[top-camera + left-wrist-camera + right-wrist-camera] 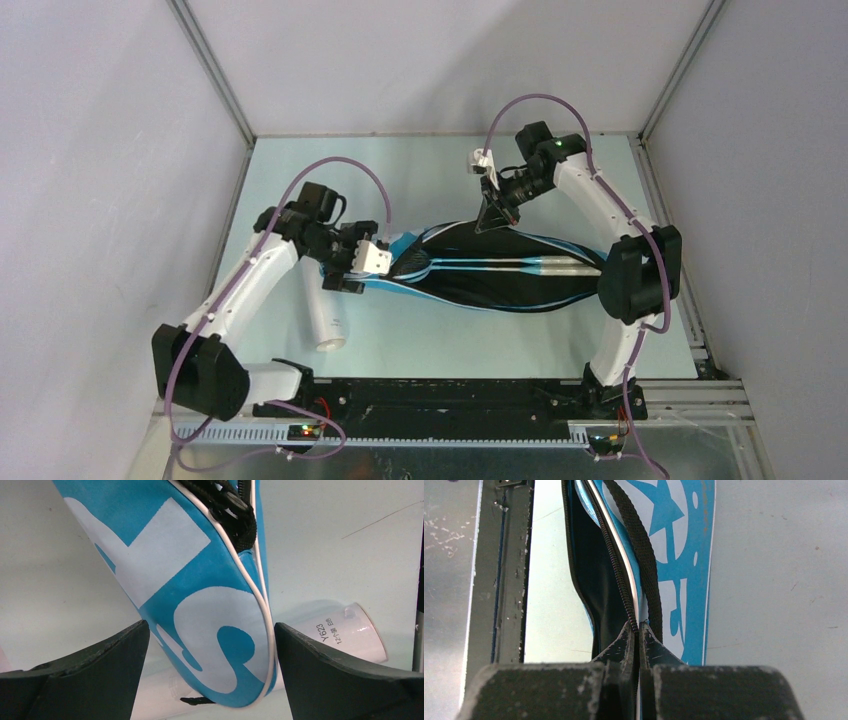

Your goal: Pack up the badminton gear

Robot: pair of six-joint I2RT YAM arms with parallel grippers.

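The blue "SPORT" racket bag [480, 295] lies open across the table, its black lining showing. Two rackets [545, 266] lie inside, handles to the right. My right gripper [493, 215] is shut on the bag's far zipper edge [636, 615] and holds it up. My left gripper [340, 280] is open, its fingers on either side of the bag's left end [215, 630] without pinching it. The long white tube [322, 312] lies on the table in front of the left gripper; it also shows in the left wrist view [345, 635] behind the bag. No shuttlecocks are in view.
The bag's black strap [636, 535] runs along the held edge. A metal rail [506, 570] borders the table on the right side. Grey walls close in the table on the left, far and right sides.
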